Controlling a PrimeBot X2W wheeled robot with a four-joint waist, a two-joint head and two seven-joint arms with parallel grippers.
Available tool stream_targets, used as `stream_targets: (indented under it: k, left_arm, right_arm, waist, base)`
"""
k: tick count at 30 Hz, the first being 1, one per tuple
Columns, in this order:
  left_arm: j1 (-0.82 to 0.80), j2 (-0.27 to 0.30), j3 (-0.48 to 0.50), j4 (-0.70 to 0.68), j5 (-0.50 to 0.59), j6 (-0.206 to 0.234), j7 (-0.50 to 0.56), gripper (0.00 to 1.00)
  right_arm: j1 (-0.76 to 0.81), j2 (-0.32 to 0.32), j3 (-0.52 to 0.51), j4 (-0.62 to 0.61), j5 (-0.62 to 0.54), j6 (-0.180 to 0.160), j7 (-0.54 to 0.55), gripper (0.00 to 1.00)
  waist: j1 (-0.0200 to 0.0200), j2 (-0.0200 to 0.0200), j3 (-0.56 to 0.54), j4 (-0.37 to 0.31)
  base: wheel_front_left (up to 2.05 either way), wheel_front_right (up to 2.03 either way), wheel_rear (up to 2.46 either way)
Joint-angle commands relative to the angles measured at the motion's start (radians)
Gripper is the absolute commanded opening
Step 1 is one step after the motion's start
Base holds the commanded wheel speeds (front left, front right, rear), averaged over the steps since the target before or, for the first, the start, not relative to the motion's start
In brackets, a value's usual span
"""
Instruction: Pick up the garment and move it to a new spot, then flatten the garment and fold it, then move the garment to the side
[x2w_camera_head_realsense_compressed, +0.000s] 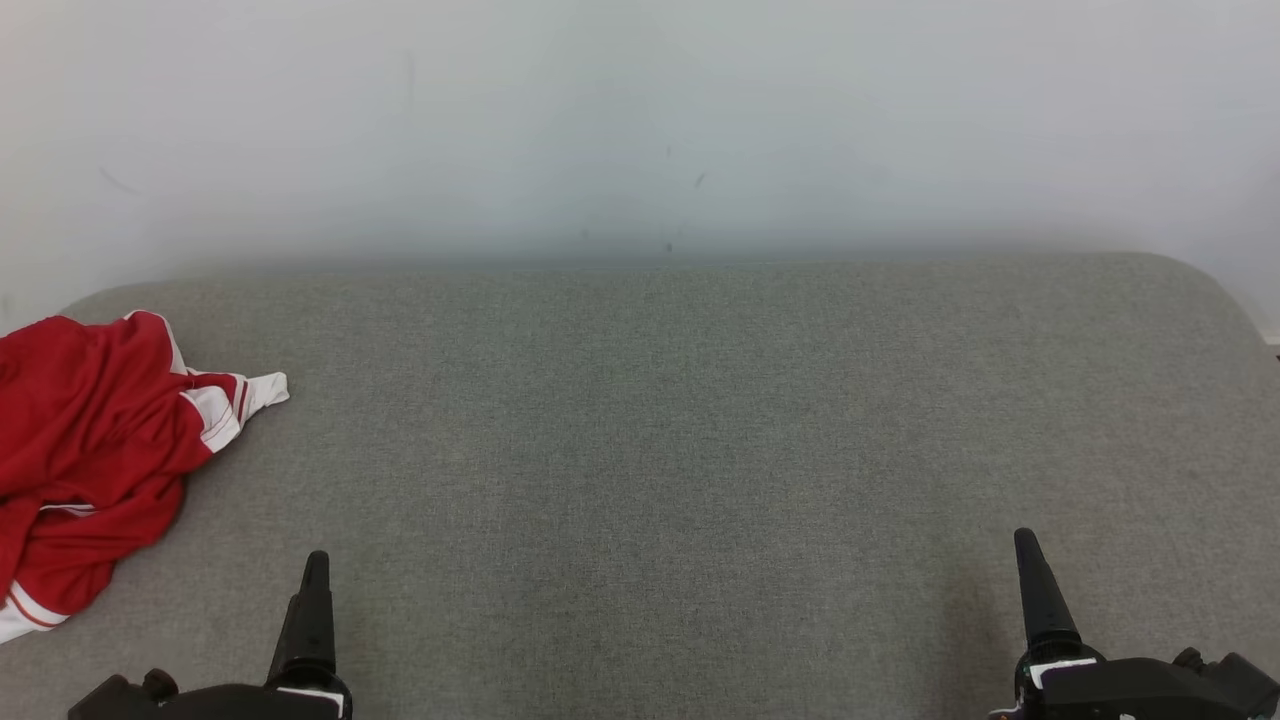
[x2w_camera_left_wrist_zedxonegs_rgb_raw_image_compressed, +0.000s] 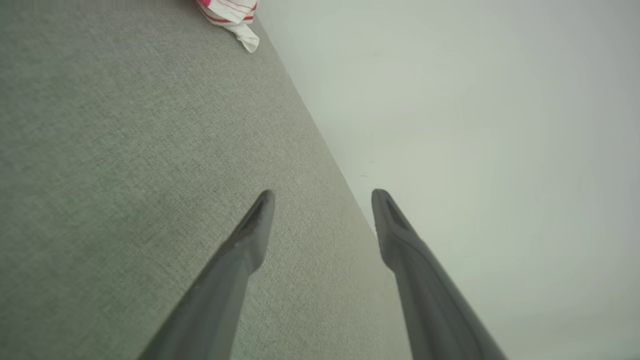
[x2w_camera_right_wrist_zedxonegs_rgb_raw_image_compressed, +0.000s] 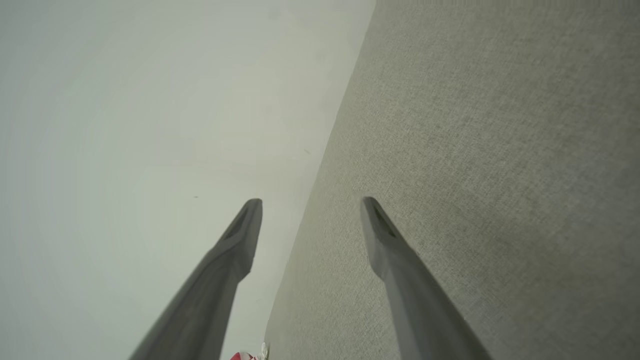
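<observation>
Head and wrist views at the start of the pick-up. The garment (x2w_camera_head_realsense_compressed: 90, 440), red with white trim, lies crumpled at the far left of the grey fabric worktop (x2w_camera_head_realsense_compressed: 660, 450), partly cut off by the frame; 1 white-edged end points toward the middle. It lies loose on the worktop, in no container. The left gripper (x2w_camera_left_wrist_zedxonegs_rgb_raw_image_compressed: 322, 195) hovers low near the front edge, its 2 fingers (x2w_camera_left_wrist_zedxonegs_rgb_raw_image_compressed: 240, 250) spread with nothing between them. The right gripper (x2w_camera_right_wrist_zedxonegs_rgb_raw_image_compressed: 311, 200) is likewise spread and unloaded, well apart from the garment. A pale wall (x2w_camera_head_realsense_compressed: 640, 120) backs the worktop.

Likely hazards: a pinch taken on the bunched heap may catch several layers, so the cloth lifts as 1 lump and resists flattening; a drag begun at the left margin may pull it off the worktop.
</observation>
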Motion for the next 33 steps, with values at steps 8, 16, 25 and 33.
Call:
stream_targets:
  k: [8,16,25,33]
  left_arm:
    - [0.006,0.006,-0.036,-0.042,0.211,-0.002,-0.040,1.00]
    - [0.012,0.007,-0.055,-0.053,0.363,0.016,-0.069,1.00]
    - [0.018,0.024,-0.080,-0.062,0.558,0.045,-0.101,1.00]
    - [0.024,0.050,-0.121,-0.035,0.684,0.064,-0.130,1.00]
  right_arm:
    - [-0.033,-0.005,0.012,-0.001,-0.147,0.005,-0.030,1.00]
    - [-0.043,-0.006,0.017,0.017,-0.287,0.006,-0.053,1.00]
    - [-0.049,-0.006,0.023,0.043,-0.423,0.006,-0.077,1.00]
    - [-0.058,-0.007,0.040,0.069,-0.583,0.007,-0.099,1.00]
  waist:
    - [0.0000,0.0000,-0.001,0.000]
    - [0.0000,0.0000,-0.002,0.000]
    - [0.0000,0.0000,-0.003,0.001]
    - [0.0000,0.0000,-0.006,0.000]
  base:
    - [0.00,0.00,0.00]
    - [0.00,0.00,0.00]
    - [0.00,0.00,0.00]
    - [0.00,0.00,0.00]
